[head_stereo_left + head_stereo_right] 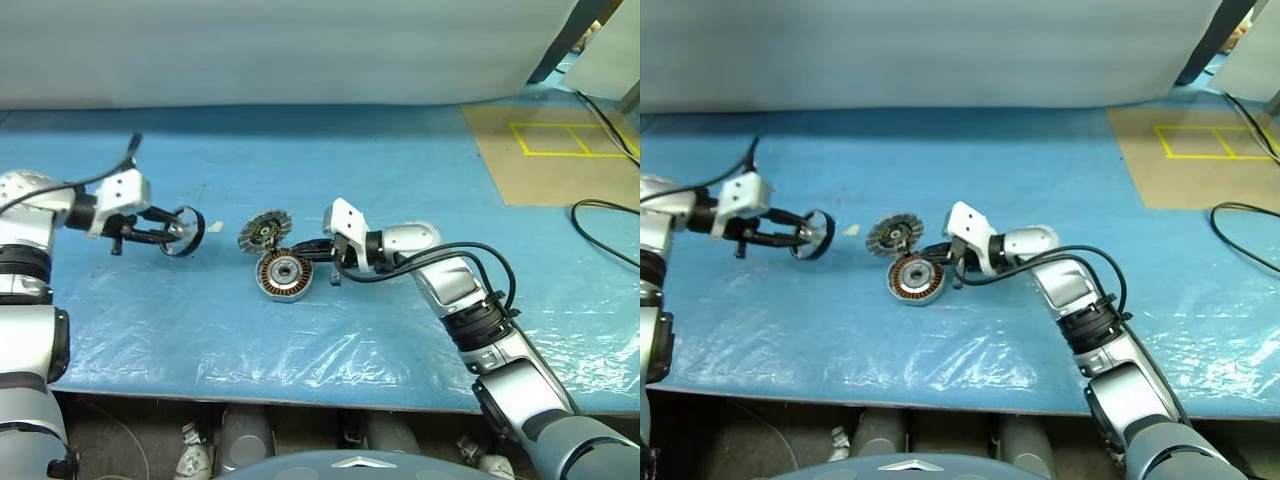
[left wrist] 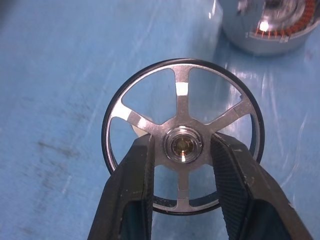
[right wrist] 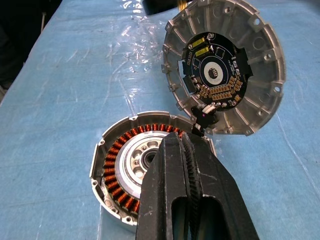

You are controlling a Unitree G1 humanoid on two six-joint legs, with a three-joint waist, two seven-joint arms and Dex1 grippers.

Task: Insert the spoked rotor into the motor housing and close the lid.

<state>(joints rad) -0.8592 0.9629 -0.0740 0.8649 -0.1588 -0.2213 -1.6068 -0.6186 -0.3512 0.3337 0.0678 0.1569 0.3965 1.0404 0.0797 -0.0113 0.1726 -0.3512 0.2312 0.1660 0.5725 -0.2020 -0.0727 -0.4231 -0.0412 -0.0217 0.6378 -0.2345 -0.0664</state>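
Left eye view: left gripper [image 1: 172, 232] holds the spoked rotor [image 1: 185, 231] well apart from the motor housing [image 1: 285, 275], whose lid [image 1: 263, 232] stands open. Left wrist view: fingers [image 2: 131, 187] pinch only the hub, so the rotor may slip. Right wrist view: right gripper [image 3: 187, 165], fully closed and empty, hangs over the housing and may block insertion.

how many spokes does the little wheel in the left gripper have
6. On the wheel held by the left gripper, they fan evenly from the hub; the lower two are partly hidden behind the fingers.

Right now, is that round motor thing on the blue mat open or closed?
Open. The lid stands tipped up from the motor housing rim, its ribbed inside and circuit board showing, and the copper windings lie uncovered.
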